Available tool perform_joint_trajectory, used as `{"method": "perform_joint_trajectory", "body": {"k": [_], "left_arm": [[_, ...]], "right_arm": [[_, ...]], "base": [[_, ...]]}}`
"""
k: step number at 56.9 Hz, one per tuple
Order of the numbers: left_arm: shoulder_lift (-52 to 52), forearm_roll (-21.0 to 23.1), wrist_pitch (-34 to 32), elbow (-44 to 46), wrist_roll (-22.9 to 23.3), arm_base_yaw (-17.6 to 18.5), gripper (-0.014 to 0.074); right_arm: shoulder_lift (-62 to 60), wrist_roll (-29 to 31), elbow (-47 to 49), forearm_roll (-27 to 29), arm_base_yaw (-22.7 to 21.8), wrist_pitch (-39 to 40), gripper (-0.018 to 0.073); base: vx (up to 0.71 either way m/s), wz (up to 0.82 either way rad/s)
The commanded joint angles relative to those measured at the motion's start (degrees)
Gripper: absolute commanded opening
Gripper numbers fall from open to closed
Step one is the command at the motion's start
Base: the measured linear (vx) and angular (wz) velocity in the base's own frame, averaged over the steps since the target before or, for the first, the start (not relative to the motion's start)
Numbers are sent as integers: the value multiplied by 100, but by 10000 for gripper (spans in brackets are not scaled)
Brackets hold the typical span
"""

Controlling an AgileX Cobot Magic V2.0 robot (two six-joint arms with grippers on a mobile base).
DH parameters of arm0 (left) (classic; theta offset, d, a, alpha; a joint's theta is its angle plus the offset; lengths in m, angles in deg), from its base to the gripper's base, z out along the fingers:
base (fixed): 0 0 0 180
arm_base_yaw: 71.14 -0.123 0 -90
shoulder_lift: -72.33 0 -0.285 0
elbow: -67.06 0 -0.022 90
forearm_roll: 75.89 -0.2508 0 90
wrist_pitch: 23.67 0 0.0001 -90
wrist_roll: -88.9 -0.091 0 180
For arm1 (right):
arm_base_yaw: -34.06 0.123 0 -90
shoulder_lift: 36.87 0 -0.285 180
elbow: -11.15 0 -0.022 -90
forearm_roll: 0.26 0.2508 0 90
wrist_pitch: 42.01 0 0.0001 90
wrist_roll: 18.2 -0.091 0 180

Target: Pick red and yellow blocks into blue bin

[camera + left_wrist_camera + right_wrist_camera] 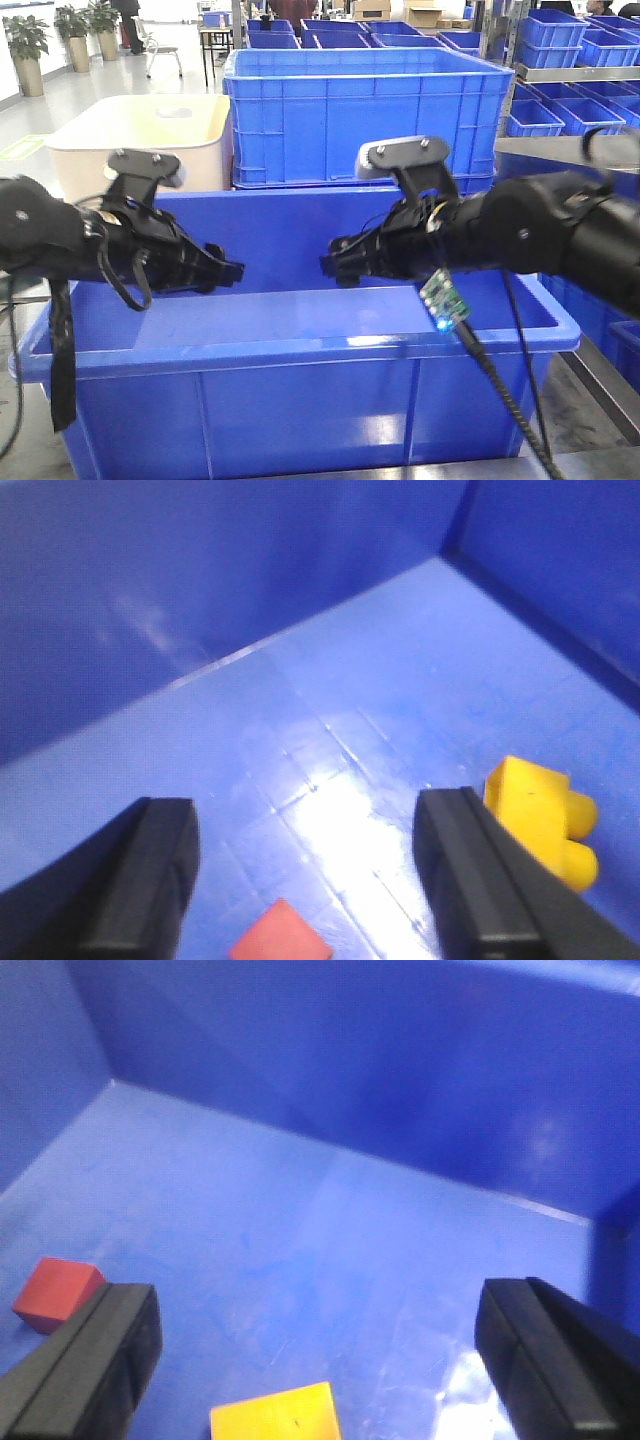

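We see both blocks, red cube [57, 1292] and yellow brick [543, 818], already on the blue bin [300, 345] floor, so we should lift left tool [310, 880] and right tool [320, 1360], both wide open and empty, straight toward twelve o'clock, clear of the walls.

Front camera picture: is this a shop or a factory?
Probably a warehouse or factory workshop. Stacks of blue crates fill the back, a beige tub stands nearby, with potted plants by the aisle.

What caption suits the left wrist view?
Open left gripper above the blue bin floor, red block and yellow brick below.
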Motion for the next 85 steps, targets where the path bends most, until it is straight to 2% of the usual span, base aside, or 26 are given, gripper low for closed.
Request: {"method": "perform_joint_trajectory", "body": {"k": [1, 5, 7, 9, 10, 16, 17, 26, 38, 45, 55, 61, 69, 85], "left_arm": [[494, -118, -211, 224, -13, 28, 462], [666, -440, 26, 224, 179, 28, 297], [750, -654, 140, 224, 327, 28, 196], [853, -937, 269, 224, 507, 28, 85], [905, -1078, 324, 224, 583, 28, -2], [1278, -1504, 370, 2, 907, 28, -9], [1386, -1544, 327, -117, 939, 28, -8], [2517, -1550, -365, -1619, 986, 28, -6], [4792, -1458, -1299, -4111, 1031, 28, -6], [6086, -1205, -1370, -5201, 1053, 28, -6], [7554, -1203, -1451, -6288, 1149, 28, -6], [7911, -1209, -1647, -6688, 1158, 28, -6], [7887, -1204, -2320, -6933, 1158, 28, -6], [7887, -1204, -2290, -6952, 1158, 28, -3]], "right_arm": [[-469, 20, 206, -137, -13, 219, 659], [-640, 20, 206, -234, -13, -127, 552], [-736, 20, 206, -287, -13, -344, 466], [-824, 20, 206, -343, -13, -529, 377], [-877, 20, 206, -387, -13, -640, 338], [-1193, 24, 121, -482, -18, -994, -4], [-1283, 16, 71, -482, -24, -970, -19], [-2324, 16, -1247, -482, -24, 13, -14], [-4308, 16, -3998, -422, -24, 1683, -11], [-5474, 6, -5415, -422, -24, 2285, -10], [-6977, -13, -6988, -417, -24, 2856, -10], [-7391, 19, -7552, -424, -24, 3350, -10], [-7436, 45, -7795, -420, -18, 3817, -10], [-7431, 45, -7800, -420, -18, 3805, -10]], "base": [[0, 0], [0, 0], [0, 0], [0, 0], [0, 0], [0, 0], [0, 0], [0, 0], [0, 0], [0, 0], [0, 0], [0, 0], [0, 0], [0, 0]]}}
